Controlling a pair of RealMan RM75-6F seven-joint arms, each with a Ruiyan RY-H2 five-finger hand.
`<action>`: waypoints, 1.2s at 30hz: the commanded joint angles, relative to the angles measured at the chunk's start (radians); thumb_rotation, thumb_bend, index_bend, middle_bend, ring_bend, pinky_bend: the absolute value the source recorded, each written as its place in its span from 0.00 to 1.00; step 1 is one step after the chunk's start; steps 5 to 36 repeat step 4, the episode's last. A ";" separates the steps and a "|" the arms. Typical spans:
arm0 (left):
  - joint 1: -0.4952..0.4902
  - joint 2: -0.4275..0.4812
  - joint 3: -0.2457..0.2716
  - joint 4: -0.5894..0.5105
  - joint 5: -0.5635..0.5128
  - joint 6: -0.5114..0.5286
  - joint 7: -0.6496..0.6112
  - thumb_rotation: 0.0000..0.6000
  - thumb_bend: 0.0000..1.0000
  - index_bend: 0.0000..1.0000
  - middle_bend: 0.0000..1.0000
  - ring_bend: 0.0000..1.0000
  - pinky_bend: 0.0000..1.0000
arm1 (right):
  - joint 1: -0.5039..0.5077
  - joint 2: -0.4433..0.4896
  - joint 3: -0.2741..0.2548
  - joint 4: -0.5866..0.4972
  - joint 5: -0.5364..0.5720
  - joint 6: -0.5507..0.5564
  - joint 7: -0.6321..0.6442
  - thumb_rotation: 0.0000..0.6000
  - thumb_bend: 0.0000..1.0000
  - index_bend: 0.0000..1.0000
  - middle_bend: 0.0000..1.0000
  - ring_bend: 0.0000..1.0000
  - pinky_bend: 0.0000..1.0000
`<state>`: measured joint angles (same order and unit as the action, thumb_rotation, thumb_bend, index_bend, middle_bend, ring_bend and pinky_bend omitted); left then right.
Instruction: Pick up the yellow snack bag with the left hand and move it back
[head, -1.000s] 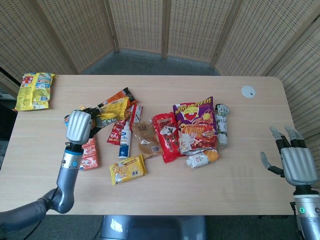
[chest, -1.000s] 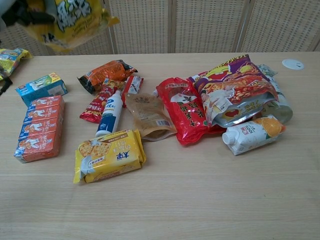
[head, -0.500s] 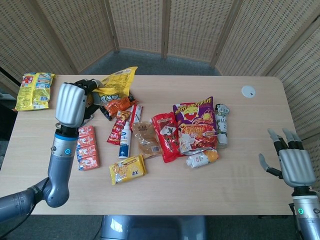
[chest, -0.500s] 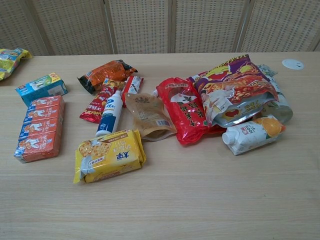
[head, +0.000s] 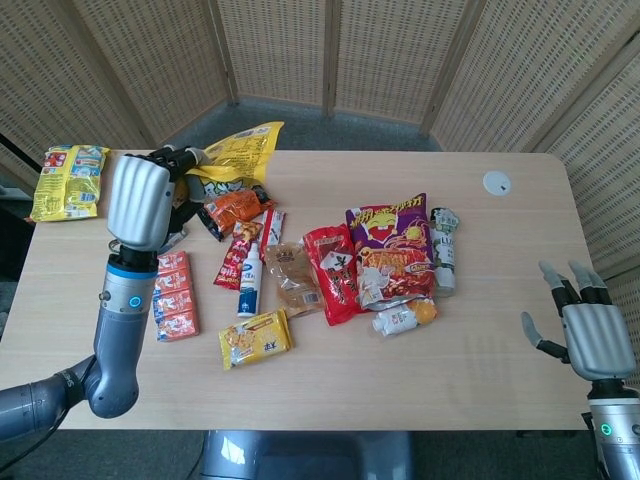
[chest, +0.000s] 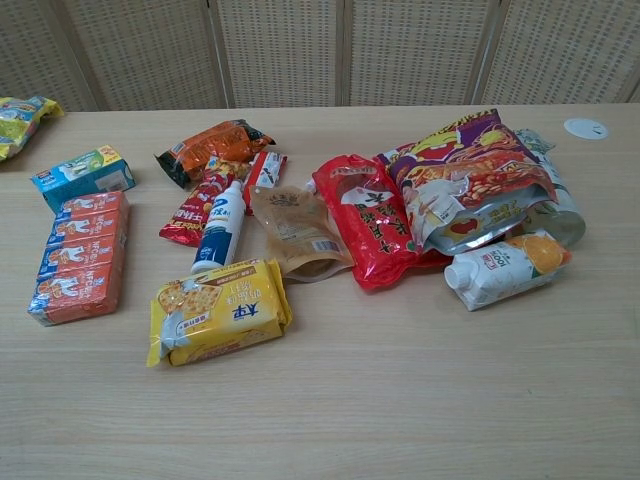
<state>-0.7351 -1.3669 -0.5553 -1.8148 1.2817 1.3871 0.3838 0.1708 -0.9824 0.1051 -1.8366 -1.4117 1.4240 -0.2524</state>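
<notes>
In the head view my left hand (head: 140, 200) is raised high above the table's left side and grips the yellow snack bag (head: 238, 157), which hangs in the air over the orange bag (head: 236, 209). Neither the hand nor the bag shows in the chest view. My right hand (head: 592, 335) hovers off the table's front right corner with its fingers spread and nothing in it.
A second yellow bag (head: 68, 180) lies at the far left. A red cracker pack (chest: 78, 257), a blue-green box (chest: 84, 171), a white bottle (chest: 220, 230), a yellow cracker pack (chest: 220, 310), red and purple bags (chest: 470, 170) and a juice carton (chest: 505, 268) crowd the middle. A white disc (head: 496, 182) sits far right.
My left hand has lifted the yellow snack bag off the pile and carried it up and toward the far edge. The right hand has drifted slightly lower.
</notes>
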 joint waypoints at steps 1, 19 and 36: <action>-0.003 0.004 0.002 -0.003 -0.004 0.003 0.000 1.00 0.86 0.82 0.79 0.99 1.00 | 0.001 0.002 0.000 -0.007 -0.002 -0.001 -0.007 0.12 0.44 0.00 0.26 0.00 0.04; -0.006 0.008 0.005 -0.004 -0.007 0.009 -0.004 1.00 0.86 0.82 0.79 0.99 1.00 | 0.003 0.004 0.001 -0.015 -0.004 -0.002 -0.016 0.12 0.44 0.00 0.26 0.00 0.04; -0.006 0.008 0.005 -0.004 -0.007 0.009 -0.004 1.00 0.86 0.82 0.79 0.99 1.00 | 0.003 0.004 0.001 -0.015 -0.004 -0.002 -0.016 0.12 0.44 0.00 0.26 0.00 0.04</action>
